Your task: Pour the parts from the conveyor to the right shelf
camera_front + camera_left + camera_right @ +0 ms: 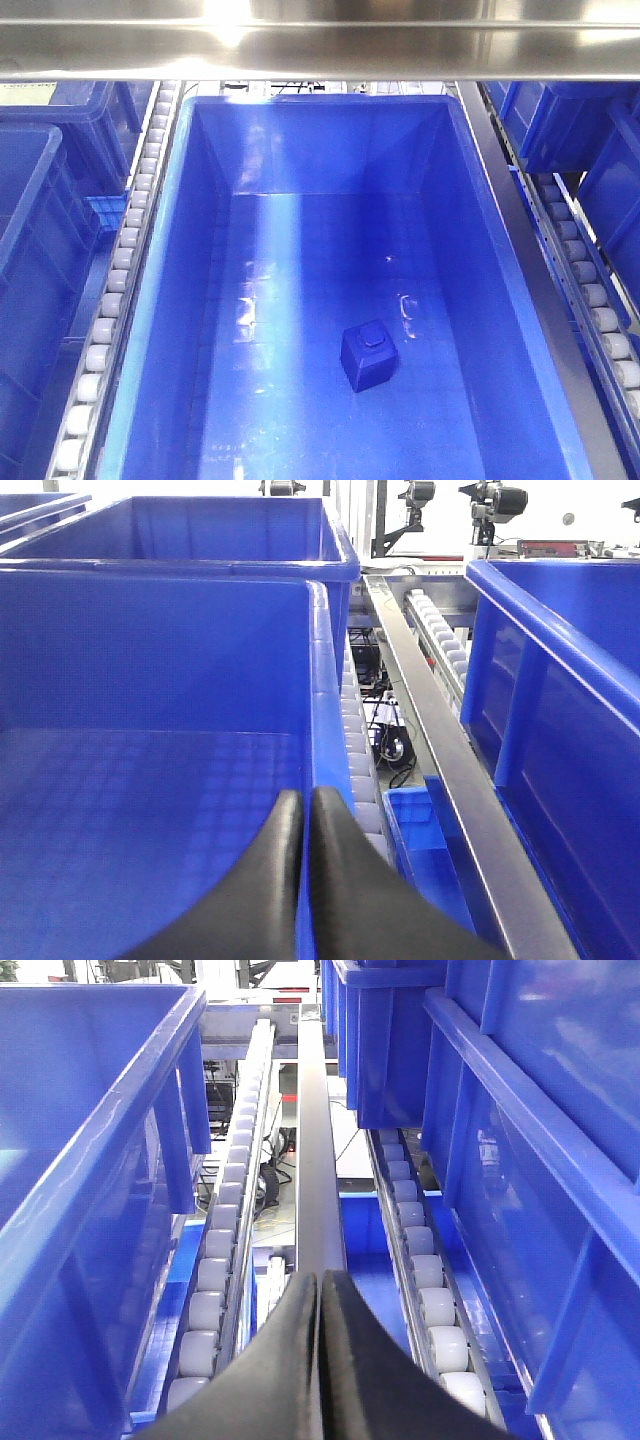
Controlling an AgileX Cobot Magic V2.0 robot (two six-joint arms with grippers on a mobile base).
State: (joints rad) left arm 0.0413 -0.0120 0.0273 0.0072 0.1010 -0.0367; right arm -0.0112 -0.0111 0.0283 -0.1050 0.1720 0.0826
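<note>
Overhead, one block [368, 356] lies in a bin [160, 330] on the shelf [127, 262]; probably light, rigid, slick (grip its flat sides). Left end effector [307, 805] is together; right end effector [320, 1285] likewise, empty.

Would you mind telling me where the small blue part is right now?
In the front-facing view, the part sits on the floor of the big centre bin, toward its near end and slightly right of middle, between the shelf's roller lanes.
</note>
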